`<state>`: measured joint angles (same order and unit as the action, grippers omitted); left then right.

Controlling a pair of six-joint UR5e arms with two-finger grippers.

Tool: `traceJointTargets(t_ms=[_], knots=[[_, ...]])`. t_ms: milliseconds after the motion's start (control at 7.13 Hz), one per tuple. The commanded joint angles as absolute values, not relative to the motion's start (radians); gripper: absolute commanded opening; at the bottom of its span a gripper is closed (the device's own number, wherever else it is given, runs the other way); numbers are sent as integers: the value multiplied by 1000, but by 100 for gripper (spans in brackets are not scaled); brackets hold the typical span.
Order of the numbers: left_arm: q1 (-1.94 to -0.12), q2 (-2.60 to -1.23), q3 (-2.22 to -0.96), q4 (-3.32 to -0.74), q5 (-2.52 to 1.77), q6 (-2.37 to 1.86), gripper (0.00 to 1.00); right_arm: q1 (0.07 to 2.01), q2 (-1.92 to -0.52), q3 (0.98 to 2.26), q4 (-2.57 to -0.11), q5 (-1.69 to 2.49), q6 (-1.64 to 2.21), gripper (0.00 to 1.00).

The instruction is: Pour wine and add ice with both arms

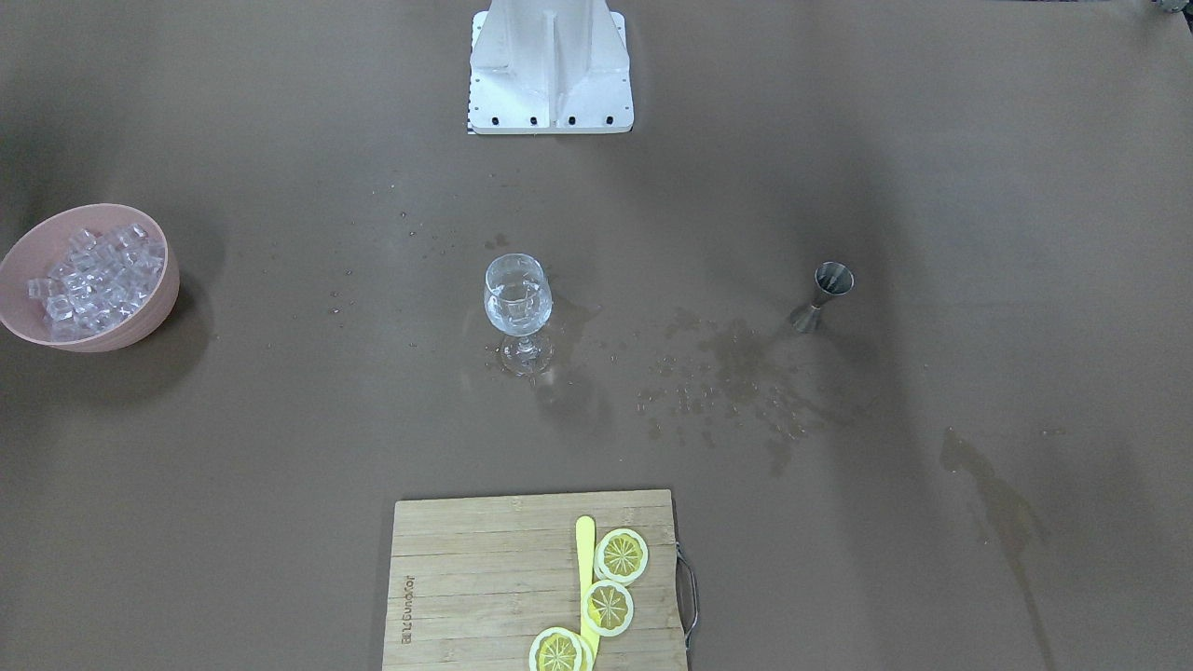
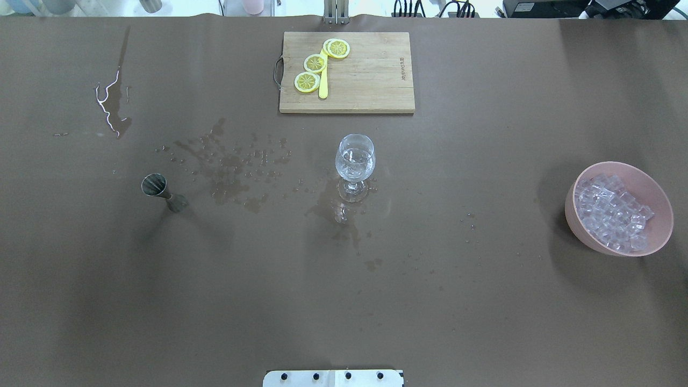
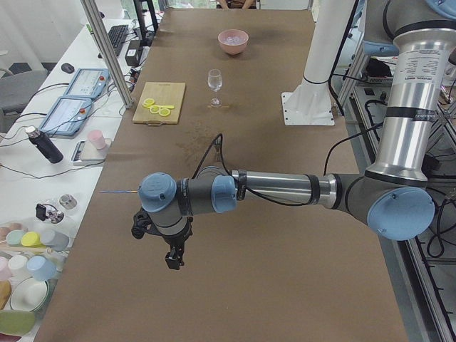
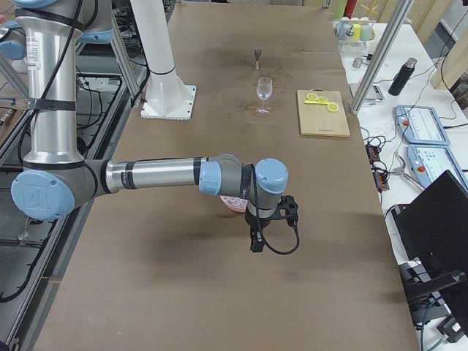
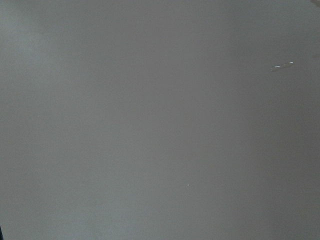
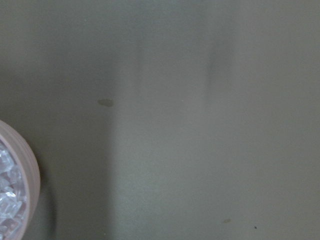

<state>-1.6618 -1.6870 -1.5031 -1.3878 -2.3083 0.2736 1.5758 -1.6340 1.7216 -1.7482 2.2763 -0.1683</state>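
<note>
At the right end of the worktop point(image 2: 484, 312) the ice point(image 2: 613, 212) fills a pink bowl point(image 2: 572, 214), well apart from the central glass point(image 2: 355, 161) — likely to keep ice and pouring on separate sides. Left tool point(image 3: 173, 258) and right tool point(image 4: 256, 243) hang well above the table — apart or together, I cannot tell.

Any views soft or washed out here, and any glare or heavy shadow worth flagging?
Left wrist-mounted view: nothing but unfocused brown table covering. Right wrist-mounted view: soft, the round pink bowl and its small clear ice cubes blurred at the left edge. Overhead exterior view: sharp, white glare on a thin wet streak. Front-facing view: sharp; dark shadow beside the bowl.
</note>
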Motion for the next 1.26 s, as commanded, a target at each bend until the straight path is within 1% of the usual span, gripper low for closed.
traceJointTargets(t_ms=[0,1122], knots=[[-1664,-1683,-1494,-1390,-2292,265,99,1656,-1666,1723,-1750,2278,-202,100],[-1698,-1680,-1466,-1391,-2290,264,99,1675,-1666,1735,-1749,2319,-192,100]])
